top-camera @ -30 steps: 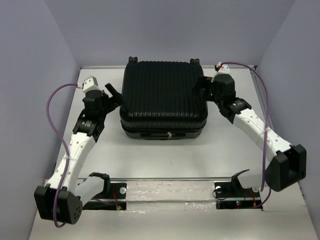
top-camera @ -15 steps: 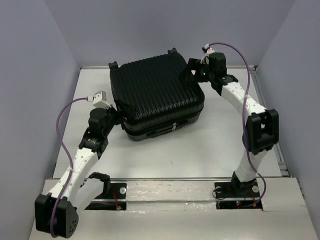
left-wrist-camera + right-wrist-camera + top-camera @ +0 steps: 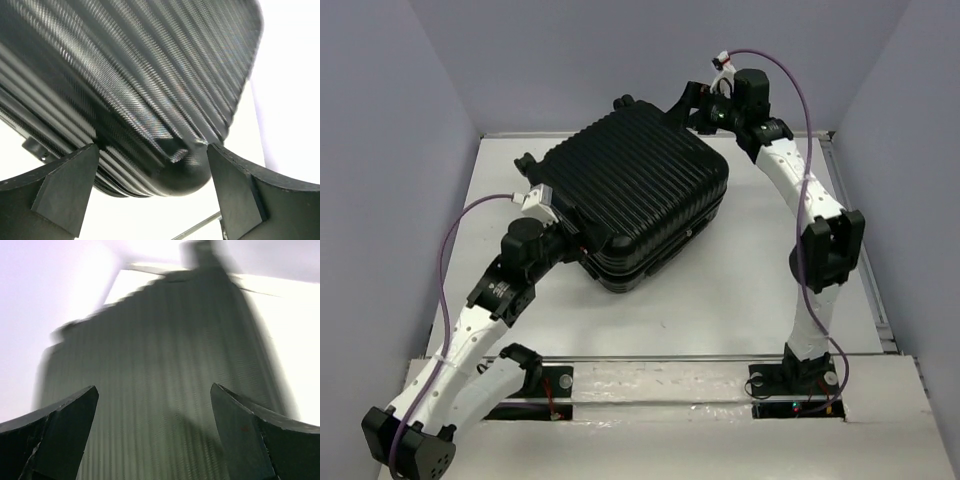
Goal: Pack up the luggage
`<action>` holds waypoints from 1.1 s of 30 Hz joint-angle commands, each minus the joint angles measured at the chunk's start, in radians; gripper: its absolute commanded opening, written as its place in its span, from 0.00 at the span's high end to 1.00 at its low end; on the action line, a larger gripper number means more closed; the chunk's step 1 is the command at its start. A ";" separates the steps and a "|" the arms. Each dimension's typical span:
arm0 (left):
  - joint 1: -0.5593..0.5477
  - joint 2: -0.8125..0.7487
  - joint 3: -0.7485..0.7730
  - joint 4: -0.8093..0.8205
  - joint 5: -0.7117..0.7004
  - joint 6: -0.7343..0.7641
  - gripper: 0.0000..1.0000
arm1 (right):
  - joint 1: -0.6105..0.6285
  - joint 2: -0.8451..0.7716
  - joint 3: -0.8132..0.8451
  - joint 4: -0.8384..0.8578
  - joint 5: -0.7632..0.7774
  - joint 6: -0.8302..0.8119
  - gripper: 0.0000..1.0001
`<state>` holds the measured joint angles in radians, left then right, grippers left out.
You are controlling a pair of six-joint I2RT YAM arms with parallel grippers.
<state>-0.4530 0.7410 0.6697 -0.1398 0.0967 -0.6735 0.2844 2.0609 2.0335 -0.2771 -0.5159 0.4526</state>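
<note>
- Turned since a second ago, the luggage (image 3: 640,195) now lies diagonally on the white table (image 3: 750,285), with one corner pointing toward the arm bases and its wheels to the far left.
- At its near corner is the left gripper (image 3: 568,232). The wrist view shows the jaws spread wide, with the rounded corner between the fingers.
- At the far corner, the right gripper (image 3: 698,100) also has its jaws apart. Its blurred wrist view shows ribbed shell and wheels.
- The luggage is closed, so its contents are hidden.

2 white-shelled robot arms, the left arm (image 3: 470,325) and right arm (image 3: 798,185), have black joints and black wedge-shaped jaws; a purple cable (image 3: 441,270) trails along each.
</note>
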 commanded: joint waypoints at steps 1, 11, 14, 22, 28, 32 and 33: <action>-0.012 0.023 0.198 0.114 0.022 0.052 0.01 | 0.091 -0.345 -0.066 0.056 -0.187 -0.086 0.00; 0.014 -0.002 0.137 0.118 0.025 0.063 0.01 | 0.091 -0.925 -0.951 0.341 -0.093 -0.155 0.85; 0.026 -0.066 0.085 0.075 0.014 0.075 0.01 | 0.091 -1.089 -1.278 0.463 -0.001 -0.140 0.88; 0.037 -0.250 -0.051 -0.035 0.026 0.046 0.01 | 0.091 -1.072 -1.568 0.672 0.143 -0.172 0.68; 0.037 -0.328 -0.127 -0.093 0.021 0.006 0.02 | 0.091 -0.851 -1.547 0.880 0.103 -0.213 0.59; 0.037 -0.327 -0.143 -0.092 0.024 -0.026 0.02 | 0.091 -0.748 -1.515 0.934 0.097 -0.252 0.56; 0.037 -0.328 -0.150 -0.087 0.024 -0.031 0.02 | 0.091 -0.736 -1.503 0.931 0.099 -0.264 0.56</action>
<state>-0.4213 0.4168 0.5388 -0.2371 0.1036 -0.6735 0.3782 1.2881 0.4637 0.4919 -0.4160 0.2546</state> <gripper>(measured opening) 0.981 0.432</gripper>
